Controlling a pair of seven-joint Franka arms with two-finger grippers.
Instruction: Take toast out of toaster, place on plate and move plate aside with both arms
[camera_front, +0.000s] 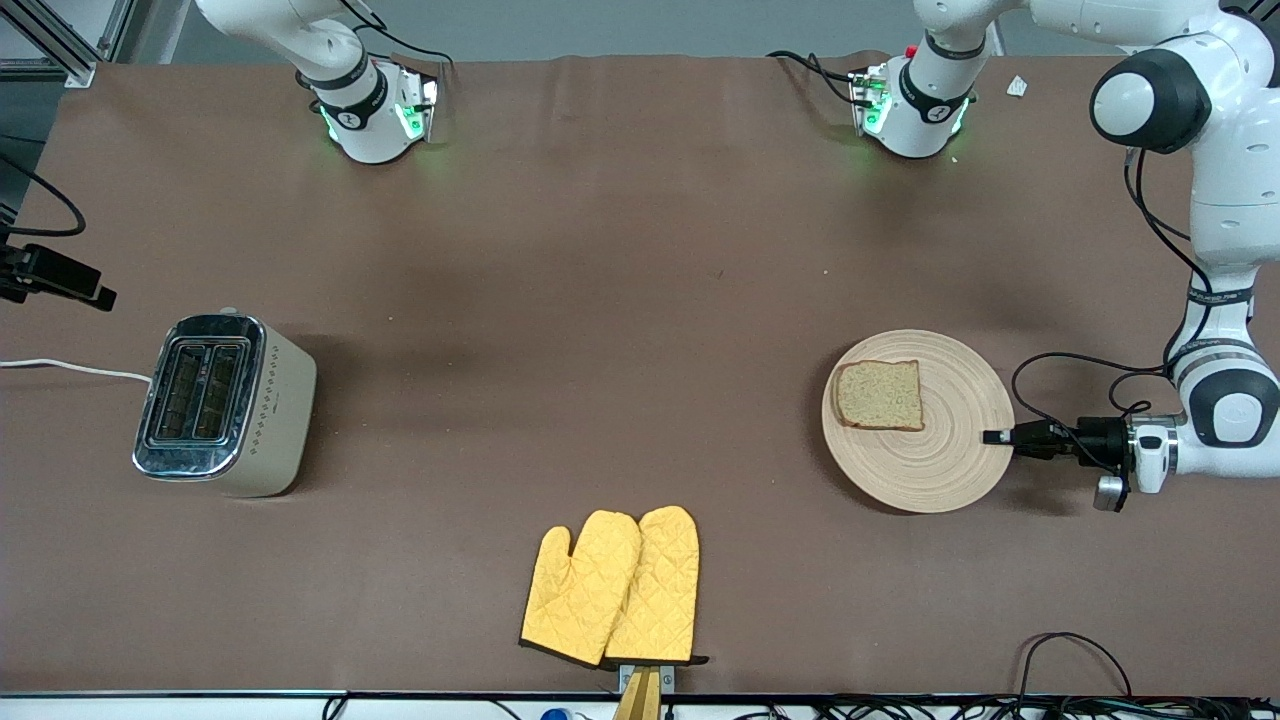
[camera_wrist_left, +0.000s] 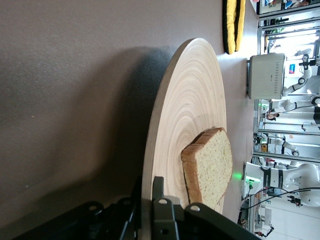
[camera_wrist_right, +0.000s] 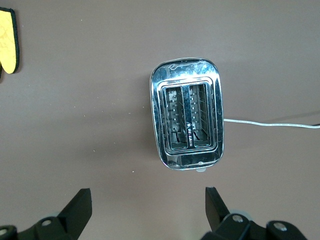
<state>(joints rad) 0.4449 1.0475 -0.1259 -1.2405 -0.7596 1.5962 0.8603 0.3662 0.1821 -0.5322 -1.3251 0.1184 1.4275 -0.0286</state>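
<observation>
The toast (camera_front: 880, 395) lies flat on the round wooden plate (camera_front: 950, 465), on the part toward the right arm's end. The plate is at the left arm's end of the table. My left gripper (camera_front: 990, 436) is low at the plate's edge and shut on its rim. In the left wrist view the left gripper (camera_wrist_left: 147, 184) has one finger above and one below the plate (camera_wrist_left: 190, 115), with the toast (camera_wrist_left: 212, 170) just past the upper finger. My right gripper (camera_wrist_right: 146, 195) is open and empty, high over the toaster (camera_wrist_right: 187, 120); its fingers show at the left edge of the front view.
The toaster (camera_front: 225, 400) stands at the right arm's end of the table, both slots empty, its white cord trailing off the table edge. Two yellow oven mitts (camera_front: 615, 585) lie at the table edge nearest the front camera, midway along it.
</observation>
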